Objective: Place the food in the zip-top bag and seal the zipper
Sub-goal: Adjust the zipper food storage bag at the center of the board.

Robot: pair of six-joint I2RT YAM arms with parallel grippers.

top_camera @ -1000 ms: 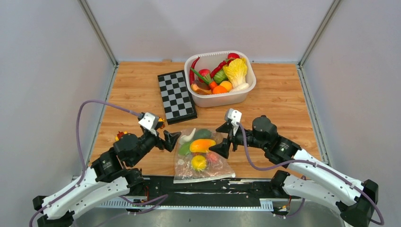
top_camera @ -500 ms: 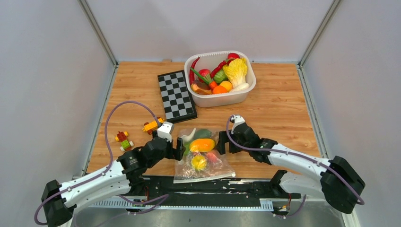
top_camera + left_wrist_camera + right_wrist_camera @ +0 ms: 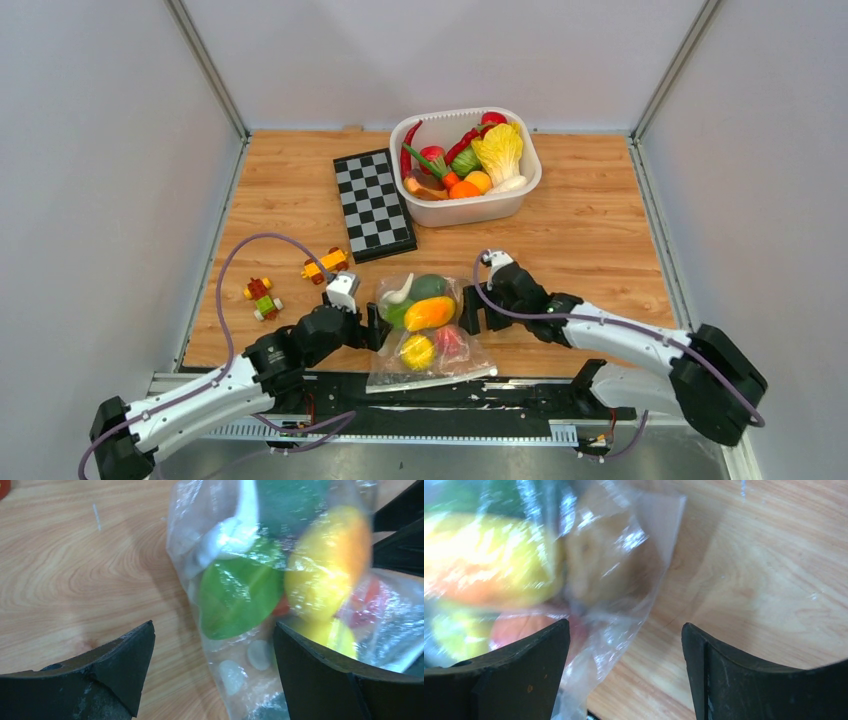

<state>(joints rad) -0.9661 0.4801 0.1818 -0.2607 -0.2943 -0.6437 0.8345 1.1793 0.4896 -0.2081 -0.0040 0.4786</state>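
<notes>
Wooden table [image 3: 600,230]: left and right jaws spread wide, clamping nothing, lowered since a second ago, now flanking one zip-top bag [image 3: 470,358] near the front edge, about seven food [image 3: 430,313] pieces inside. Beyond: two toy cars [image 3: 262,296], one chessboard [image 3: 373,203], one tub [image 3: 470,210].

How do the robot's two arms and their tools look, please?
The left arm and the right arm have white shells with black joints. A thin purple-grey cable loops to a small white block at each wrist. The left tool and the right tool are black, each with two broad, curved fingers. I see no readable markings.
</notes>
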